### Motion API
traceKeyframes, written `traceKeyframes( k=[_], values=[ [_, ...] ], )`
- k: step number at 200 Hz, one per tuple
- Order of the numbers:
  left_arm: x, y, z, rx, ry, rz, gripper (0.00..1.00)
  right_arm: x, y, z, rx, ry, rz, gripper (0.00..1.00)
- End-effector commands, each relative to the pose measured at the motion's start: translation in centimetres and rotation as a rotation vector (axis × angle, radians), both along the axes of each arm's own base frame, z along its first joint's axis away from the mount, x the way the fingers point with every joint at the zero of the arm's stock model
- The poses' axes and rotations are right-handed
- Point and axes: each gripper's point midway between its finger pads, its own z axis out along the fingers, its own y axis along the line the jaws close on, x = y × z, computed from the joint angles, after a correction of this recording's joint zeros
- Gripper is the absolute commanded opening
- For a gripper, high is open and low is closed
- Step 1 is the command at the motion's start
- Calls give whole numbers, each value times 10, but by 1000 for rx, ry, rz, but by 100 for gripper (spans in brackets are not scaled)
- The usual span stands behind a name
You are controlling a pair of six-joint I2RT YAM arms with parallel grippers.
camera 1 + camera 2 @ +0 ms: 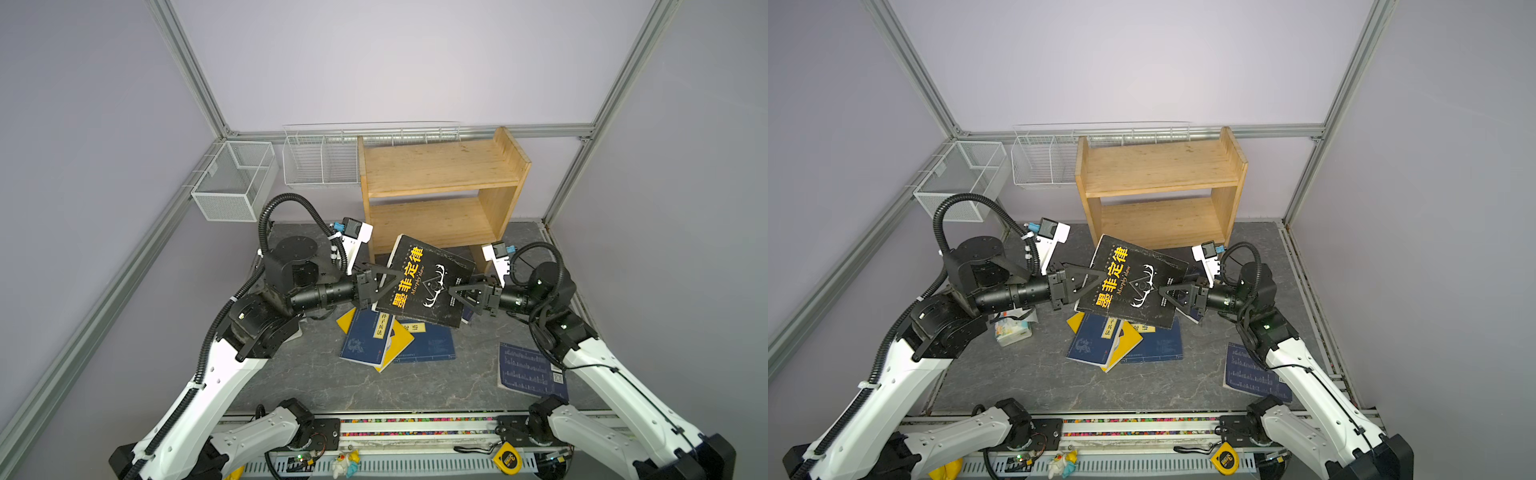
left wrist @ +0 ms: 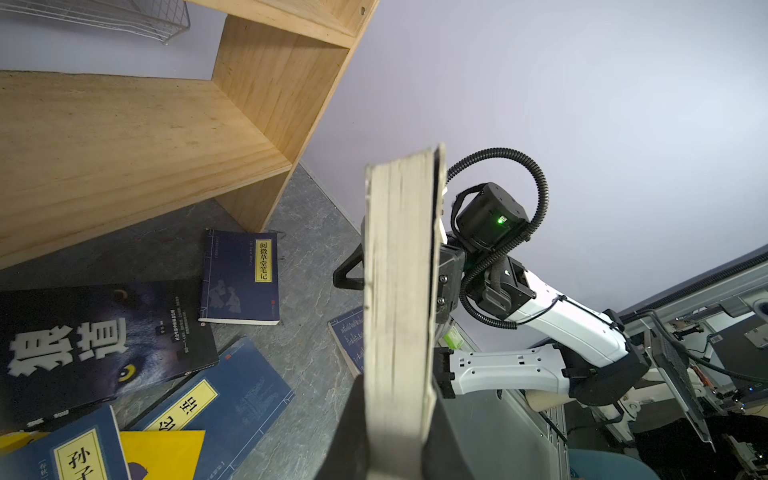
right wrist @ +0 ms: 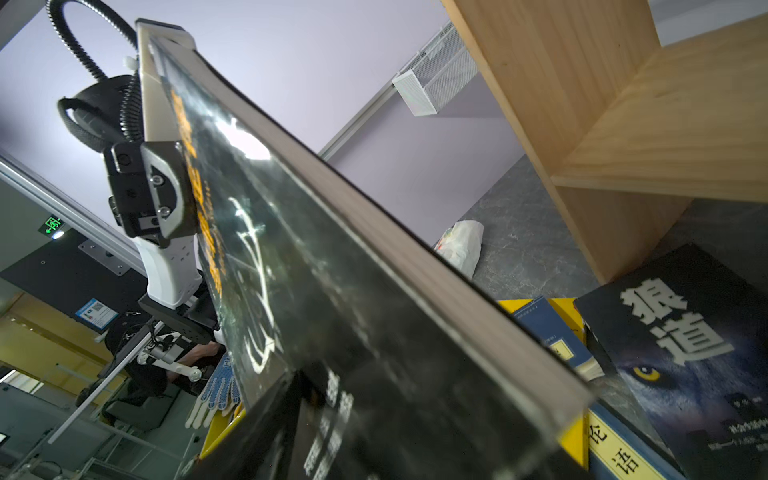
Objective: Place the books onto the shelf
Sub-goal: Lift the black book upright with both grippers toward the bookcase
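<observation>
A thick black book (image 1: 419,282) (image 1: 1129,282) with a yellow Chinese title hangs tilted above the table, just in front of the pine shelf (image 1: 440,174) (image 1: 1163,166). My left gripper (image 1: 399,276) (image 2: 395,419) is shut on its left edge, pinching the page block (image 2: 395,291). My right gripper (image 1: 451,291) (image 1: 1160,291) straddles the opposite edge, one finger over the cover (image 3: 332,291), the other standing off the underside. Under the held book lie navy and yellow books (image 1: 370,336) and a black wolf-eye book (image 2: 104,345). Another navy book (image 1: 528,370) lies by the right arm. Both shelf tiers are bare.
Two white wire baskets (image 1: 232,178) (image 1: 320,162) hang on the back and left walls, one each. A tissue packet (image 1: 1013,330) lies under the left arm. A navy book (image 2: 241,274) rests by the shelf's foot. A yellow tape measure (image 1: 508,459) sits on the front rail.
</observation>
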Motion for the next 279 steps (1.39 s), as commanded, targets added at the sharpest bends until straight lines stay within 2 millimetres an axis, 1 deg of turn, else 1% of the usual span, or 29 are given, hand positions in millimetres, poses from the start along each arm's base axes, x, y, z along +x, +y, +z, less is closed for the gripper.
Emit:
traceKeyframes(
  k=[1, 28, 48, 60, 98, 142, 152, 161, 168, 176, 183, 191, 198, 200, 201, 208, 216, 225, 234, 243, 266, 279],
  values=[
    [-8, 5, 57, -150, -159, -54, 0, -9, 0, 11, 41, -19, 39, 63],
    [4, 9, 59, -175, -155, -49, 0, -12, -1, 18, 63, -17, 49, 56],
    [14, 12, 58, -185, -143, -49, 0, -15, -1, 27, 92, -13, 70, 47],
    [18, 11, 57, -193, -137, -59, 0, -15, -1, 31, 105, -9, 73, 44],
    [25, 8, 54, -169, -137, -67, 0, -11, 1, 42, 146, 7, 88, 34],
    [40, 5, 52, -141, -144, -32, 0, -6, 2, 53, 177, 7, 83, 21],
    [44, 5, 54, -140, -154, -24, 0, -5, 1, 56, 184, 4, 78, 20],
    [47, 4, 56, -139, -158, -17, 0, -4, 1, 59, 190, 0, 68, 15],
    [50, 3, 58, -143, -162, -13, 7, -3, 0, 62, 194, -5, 60, 12],
    [53, 2, 60, -148, -164, -8, 9, -1, 0, 67, 200, -11, 50, 10],
    [57, 1, 62, -150, -167, 0, 11, 1, -1, 70, 205, -16, 37, 10],
    [62, 2, 65, -151, -167, 18, 20, 3, -2, 76, 213, -24, 25, 10],
    [66, 2, 68, -150, -172, 39, 21, 6, -2, 76, 215, -22, 14, 10],
    [67, 3, 69, -150, -175, 45, 21, 5, -3, 86, 225, -45, 13, 10],
    [68, 3, 69, -150, -177, 47, 21, 5, -3, 88, 227, -49, 10, 10],
    [71, 4, 73, -148, -185, 69, 24, 6, -4, 96, 237, -65, 1, 9],
    [76, 8, 78, -142, -196, 110, 35, 9, -5, 104, 248, -80, -14, 6],
    [80, 14, 86, -138, -216, 158, 46, 12, -6, 113, 260, -94, -26, 6],
    [84, 21, 92, -133, -234, 213, 62, 14, -6, 123, 272, -106, -29, 6],
    [86, 30, 100, -132, -255, 267, 73, 16, -6, 133, 290, -119, -27, 6],
    [89, 56, 112, -119, -295, 422, 91, 23, -7, 155, 347, -147, -39, 6],
    [90, 69, 113, -129, -295, 493, 95, 32, -8, 163, 370, -152, -69, 6]
  ],
)
